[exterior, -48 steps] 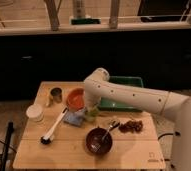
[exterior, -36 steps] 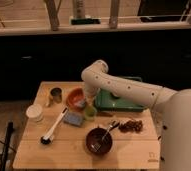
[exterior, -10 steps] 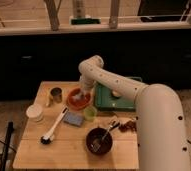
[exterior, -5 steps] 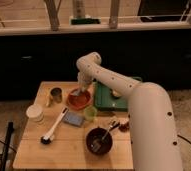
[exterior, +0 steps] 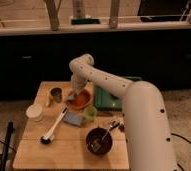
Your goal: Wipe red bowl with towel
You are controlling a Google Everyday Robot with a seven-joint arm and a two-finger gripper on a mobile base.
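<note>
The red bowl [exterior: 80,101] sits on the wooden table [exterior: 34,150], left of the green tray. My white arm reaches in from the lower right, bends at the elbow above the table and comes down onto the bowl. My gripper [exterior: 74,94] is at the bowl's left inner rim. It is shut on the towel [exterior: 72,96], a small pale cloth that shows at its tip and presses against the bowl. Most of the cloth is hidden under the gripper.
A metal cup [exterior: 55,94] stands just left of the bowl. A white cup [exterior: 35,112], a white-handled brush [exterior: 54,129], a blue-grey pad [exterior: 72,119], a yellow-green cup [exterior: 90,113] and a dark bowl with a spoon [exterior: 99,140] lie in front. The green tray [exterior: 107,99] is at the right.
The gripper has moved from near the blue-grey pad up and left into the red bowl. In the last second it has shifted slightly further left over the bowl.
</note>
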